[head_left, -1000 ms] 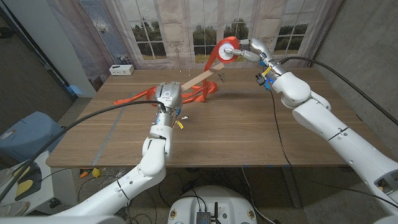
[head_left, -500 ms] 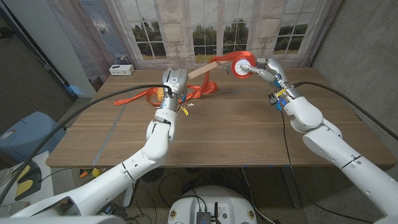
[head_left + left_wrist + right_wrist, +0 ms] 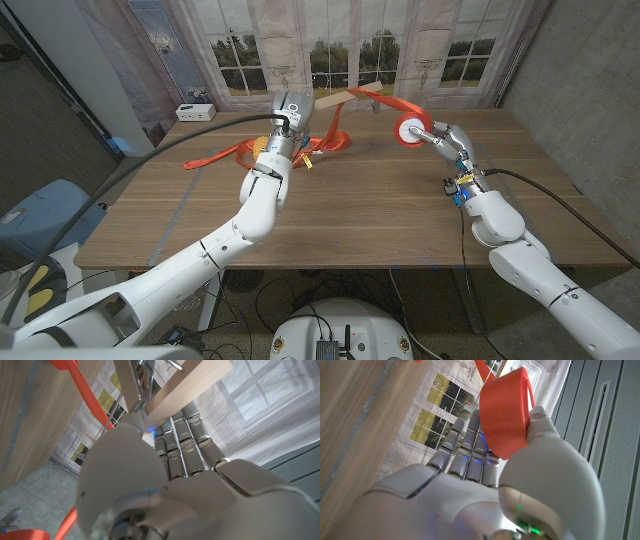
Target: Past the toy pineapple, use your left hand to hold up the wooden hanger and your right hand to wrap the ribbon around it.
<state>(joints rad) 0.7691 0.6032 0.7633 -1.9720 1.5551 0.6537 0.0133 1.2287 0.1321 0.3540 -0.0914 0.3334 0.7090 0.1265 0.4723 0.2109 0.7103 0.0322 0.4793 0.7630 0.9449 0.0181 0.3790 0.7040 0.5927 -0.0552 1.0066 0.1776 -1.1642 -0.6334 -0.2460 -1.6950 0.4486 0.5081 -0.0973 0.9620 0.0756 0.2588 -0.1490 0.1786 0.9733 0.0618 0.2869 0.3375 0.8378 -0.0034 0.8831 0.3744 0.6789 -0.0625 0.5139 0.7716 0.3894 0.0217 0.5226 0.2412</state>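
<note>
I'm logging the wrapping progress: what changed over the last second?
The right hand carried the ribbon roll from behind the hanger down toward the robot's right, trailing ribbon. The left hand lifted the hanger higher. Both grips stayed; loose ribbon remains on the table.

Wooden hanger [image 3: 325, 103]: the left robot hand [image 3: 291, 112] is covering its near end in the head view; in the left wrist view the picture's edge is cutting off both wooden arms [image 3: 190, 390] and the metal hook.

Ribbon roll [image 3: 410, 130]: the right robot hand [image 3: 443, 138] is partly hiding it; in the right wrist view the thumb is covering its lower part [image 3: 506, 410].

Loose ribbon [image 3: 225, 153] on the surface [image 3: 380, 210]: the left arm is hiding its middle stretch.

Small white box [image 3: 195, 112] at the far edge: too small to identify.
</note>
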